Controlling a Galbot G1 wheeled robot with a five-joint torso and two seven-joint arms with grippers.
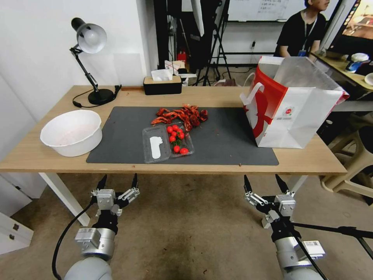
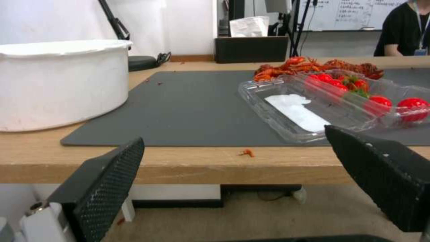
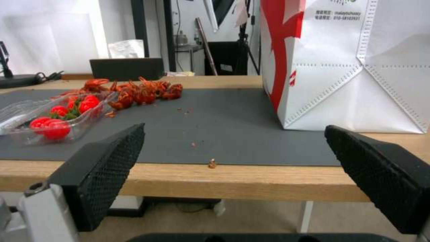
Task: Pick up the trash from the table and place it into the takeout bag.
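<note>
crayfish shells (image 1: 182, 115) on mat (image 1: 229, 144), beside takeout bag (image 1: 295, 116)

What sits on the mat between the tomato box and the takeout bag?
Bare mat with a few crumbs, per the head and right wrist views, between the tomato box and the takeout bag.

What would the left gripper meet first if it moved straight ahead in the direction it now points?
Probably the clamshell box. The open left gripper sits just above tabletop height, so it might pass over the table edge and reach the clamshell box; depth is unclear.
</note>
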